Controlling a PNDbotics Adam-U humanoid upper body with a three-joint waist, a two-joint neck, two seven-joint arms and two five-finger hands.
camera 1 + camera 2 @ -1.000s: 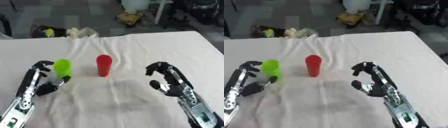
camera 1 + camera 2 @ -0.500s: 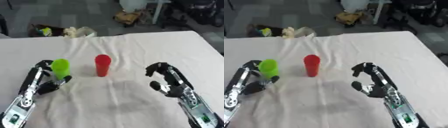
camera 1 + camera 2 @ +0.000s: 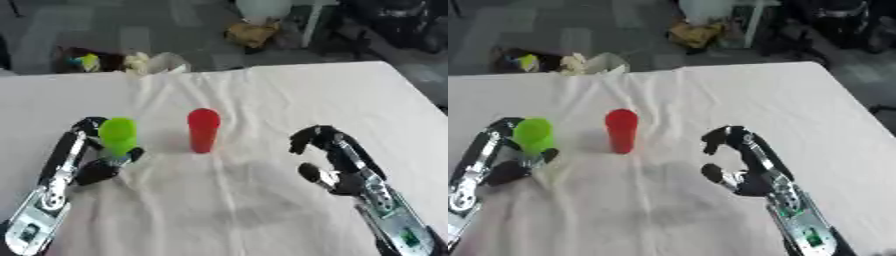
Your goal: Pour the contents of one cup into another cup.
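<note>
A green cup (image 3: 117, 135) is upright at the left of the white cloth, and my left hand (image 3: 86, 160) is curled round it from the left side. A red cup (image 3: 203, 129) stands upright near the middle, apart from both hands. My right hand (image 3: 331, 161) hovers to the right of the red cup, a good gap away, its fingers and thumb bent into a wide C with nothing between them. A little of each cup's inside is visible.
A white wrinkled cloth (image 3: 262, 95) covers the table. Beyond the table's far edge the floor holds clutter: a small yellow-green item (image 3: 86, 61), a pale crumpled bag (image 3: 157, 62) and a brown thing (image 3: 252, 34).
The whole picture has shifted slightly, so the head has moved. Both hands and both cups keep almost the same places relative to each other.
</note>
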